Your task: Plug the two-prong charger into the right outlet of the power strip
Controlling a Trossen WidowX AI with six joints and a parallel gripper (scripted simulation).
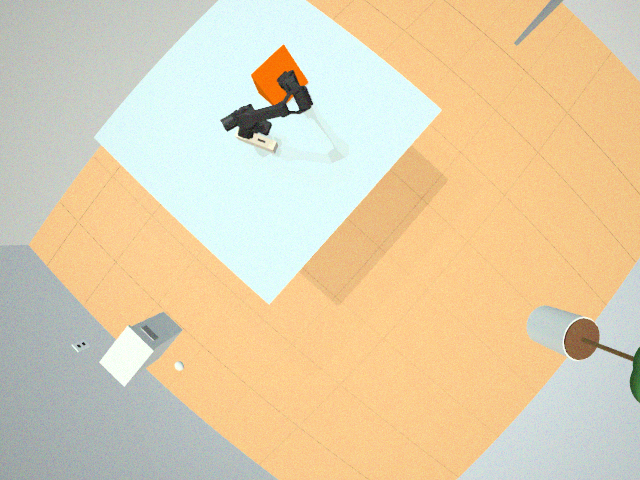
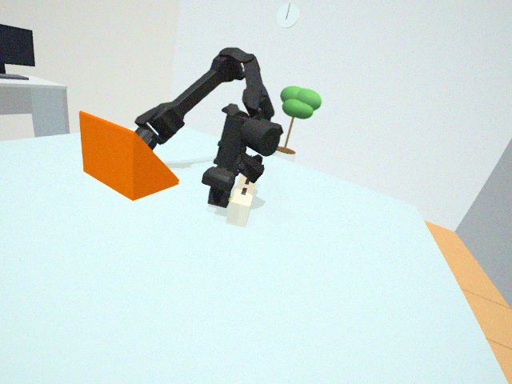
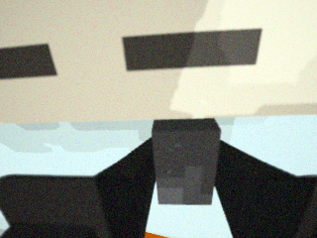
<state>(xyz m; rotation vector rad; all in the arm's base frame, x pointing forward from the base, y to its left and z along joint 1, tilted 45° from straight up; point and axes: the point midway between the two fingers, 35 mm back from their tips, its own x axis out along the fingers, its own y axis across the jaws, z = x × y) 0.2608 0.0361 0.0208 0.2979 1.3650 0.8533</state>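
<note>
Charger [image 3: 185,161] clamped in gripper [image 3: 184,198], face against power strip [image 3: 99,94], orange wedge [image 2: 119,157] behind.

Chargers: you've got one [image 3: 185,161]
Power strips: one [image 2: 239,206]
Orange wedges: one [image 2: 119,158]
Arms: one [image 2: 198,89]
</note>
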